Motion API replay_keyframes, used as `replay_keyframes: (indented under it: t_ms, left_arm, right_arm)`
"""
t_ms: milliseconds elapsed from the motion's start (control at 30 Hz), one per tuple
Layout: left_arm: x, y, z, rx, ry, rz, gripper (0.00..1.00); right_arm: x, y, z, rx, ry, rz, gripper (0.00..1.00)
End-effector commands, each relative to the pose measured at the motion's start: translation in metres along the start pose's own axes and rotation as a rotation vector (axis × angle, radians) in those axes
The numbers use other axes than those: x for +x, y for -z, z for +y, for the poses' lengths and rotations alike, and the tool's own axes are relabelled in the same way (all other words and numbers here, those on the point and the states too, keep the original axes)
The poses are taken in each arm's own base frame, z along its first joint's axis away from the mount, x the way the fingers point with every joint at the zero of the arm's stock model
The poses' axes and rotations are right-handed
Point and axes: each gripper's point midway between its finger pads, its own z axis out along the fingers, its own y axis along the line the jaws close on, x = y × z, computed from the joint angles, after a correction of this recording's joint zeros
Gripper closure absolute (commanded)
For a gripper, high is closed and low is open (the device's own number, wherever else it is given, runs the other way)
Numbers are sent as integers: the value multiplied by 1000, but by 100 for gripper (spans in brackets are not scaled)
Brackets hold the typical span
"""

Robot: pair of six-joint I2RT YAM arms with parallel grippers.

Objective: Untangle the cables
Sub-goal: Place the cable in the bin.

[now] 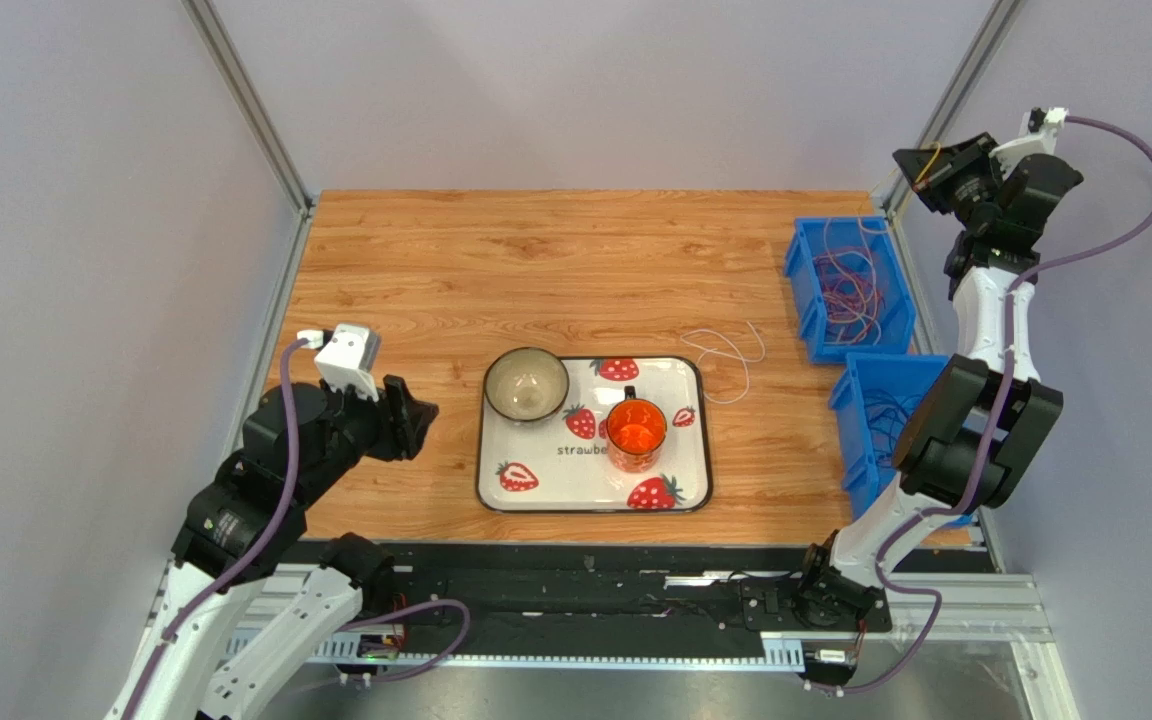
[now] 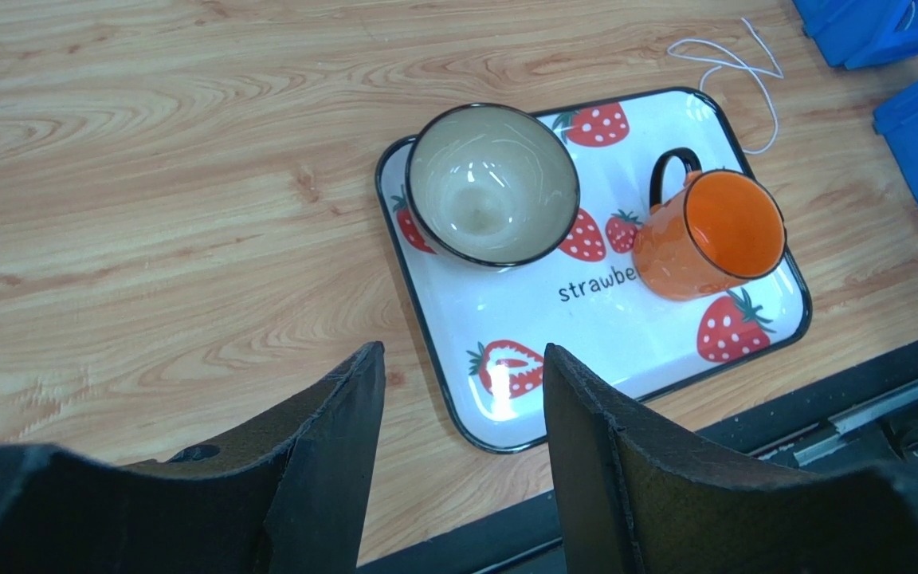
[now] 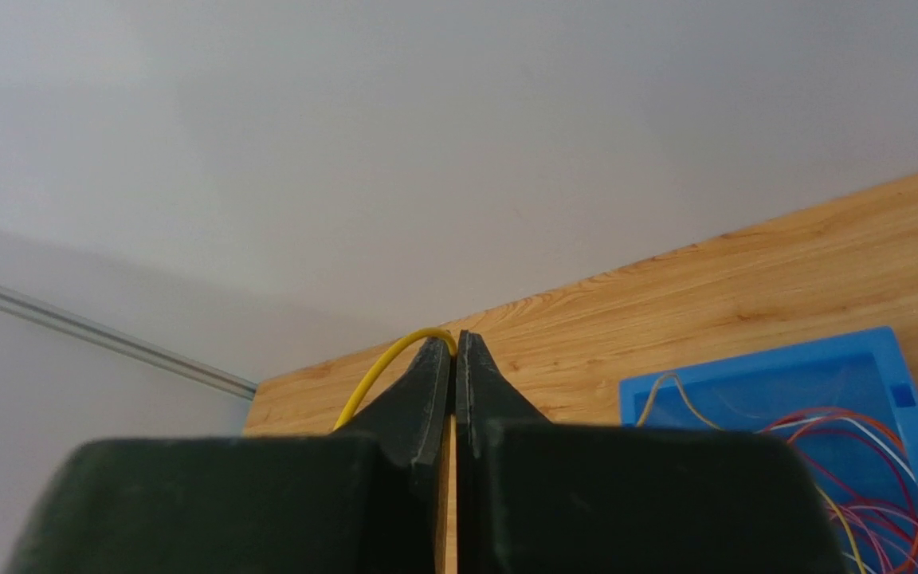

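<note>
The right tool (image 3: 454, 341), raised high at the far right corner, is pinched fully together on a single yellow cable (image 3: 382, 361) that arcs out from between its tips and drops away to the left. The left tool (image 2: 461, 354) hangs partly open over bare wood near the tray's left edge, with nothing between its fingers.

The untangling looks to be in its early stages. One pale cable (image 1: 729, 354) lies loose and alone on the counter (image 1: 537, 270), between the tray and the bins. The bulk of the cables (image 1: 847, 285), red, orange, purple and yellow loops, lies heaped together in the far blue bin (image 1: 796, 258). A few more strands show in the near blue bin (image 1: 848, 393), too small to sort by eye.

The wood-grain counter also carries a strawberry-print tray (image 1: 582, 477) holding a bowl (image 1: 525, 384) and an orange mug (image 1: 636, 428), neither of which holds any cable. Plain grey walls close in the cell on three sides, with metal frame posts at the back corners.
</note>
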Motion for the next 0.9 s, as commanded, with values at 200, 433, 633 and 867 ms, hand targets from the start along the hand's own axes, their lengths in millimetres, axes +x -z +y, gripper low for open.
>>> replay_keyframes:
  t_ms: [200, 433, 633, 867]
  left_arm:
    - [-7, 1, -3, 21, -12, -37, 41]
    - [-7, 1, -4, 24, -14, -37, 41]
    - [-7, 2, -4, 26, -14, -43, 41]
    - [-7, 2, -3, 20, -12, -40, 41]
  right_arm:
    - [17, 3, -10, 195, 148, 70, 100]
    - [65, 22, -46, 379, 188, 179, 100]
    - [84, 23, -85, 514, 150, 248, 100]
    - [85, 8, -109, 596, 215, 290, 100]
